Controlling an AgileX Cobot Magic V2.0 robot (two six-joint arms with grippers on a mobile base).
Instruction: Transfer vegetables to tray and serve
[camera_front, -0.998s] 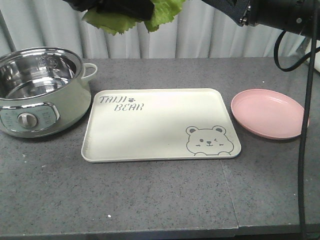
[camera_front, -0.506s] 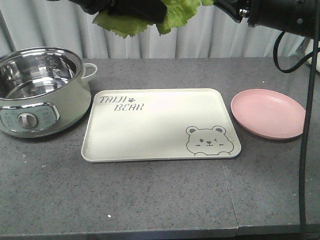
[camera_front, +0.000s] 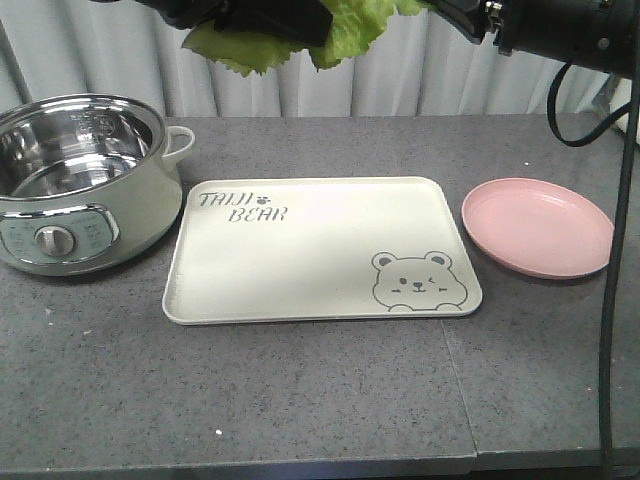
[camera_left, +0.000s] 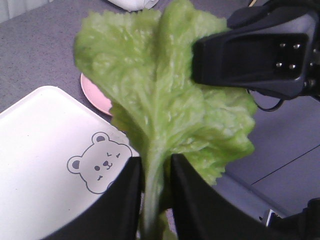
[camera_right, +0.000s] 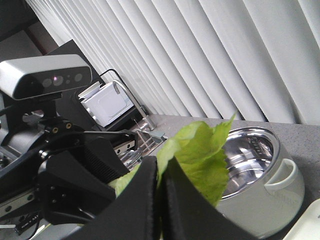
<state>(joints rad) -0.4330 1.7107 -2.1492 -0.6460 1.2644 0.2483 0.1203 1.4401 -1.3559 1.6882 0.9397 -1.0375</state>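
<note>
The vegetables, one crinkled light-green lettuce leaf (camera_front: 345, 25), hang high above the far edge of the cream tray (camera_front: 320, 250) with its bear drawing. In the left wrist view my left gripper (camera_left: 156, 172) is shut on the leaf's pale rib (camera_left: 152, 150), and the leaf (camera_left: 150, 85) fans upward from it. The right gripper's black body (camera_left: 255, 55) sits against the leaf's right side. In the right wrist view my right gripper (camera_right: 162, 172) is shut on an edge of the leaf (camera_right: 205, 160). The tray holds nothing.
A steel electric pot (camera_front: 80, 180) with a pale green shell stands left of the tray, its lid off. A round pink plate (camera_front: 535, 225) lies to the tray's right. The right arm (camera_front: 560, 25) and its cable (camera_front: 612, 250) run down the right side. Curtains hang behind the table.
Both grippers and the leaf shifted a little to the right at the top of the front view over the last second. Both keep their grip. Tray, pot and plate stayed put.
</note>
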